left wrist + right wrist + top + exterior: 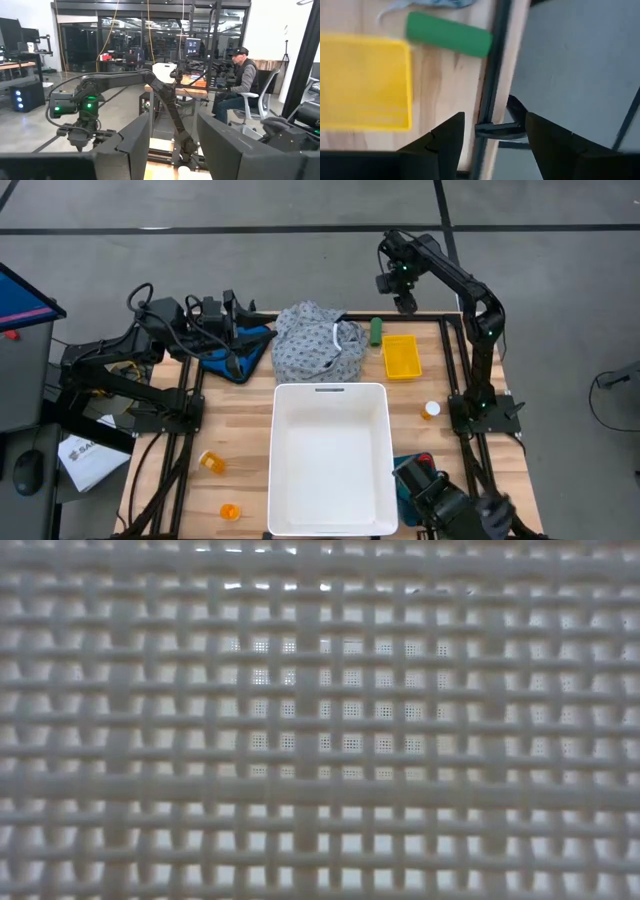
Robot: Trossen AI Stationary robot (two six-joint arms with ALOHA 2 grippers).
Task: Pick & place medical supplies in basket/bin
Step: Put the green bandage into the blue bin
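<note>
Saw two orange pill bottles (213, 463) (230, 511) left of the white basket (283, 470), toward its near end, lying apart on the bare wood. Noted a third bottle (430, 410) right of the basket, near its far end. Found the low view wholly blocked by the basket's mesh wall (320, 720).

Just past the basket's far rim, found the grey-white dotted garment (315, 340) in a crumpled heap, with a green cylinder (376, 331) beside it and a yellow tray (400, 355) off the basket's far right corner.

Spotted the left gripper (172, 150) beyond the basket's far left corner, above a tangle of cables (190, 315) and a blue item (240, 352), fingers apart with nothing between. Spotted the right gripper (495, 135) farther out than the cylinder, over the table's far edge, fingers likewise spread and empty.

Farthest off, made out a seated person (240, 80) in the room.
</note>
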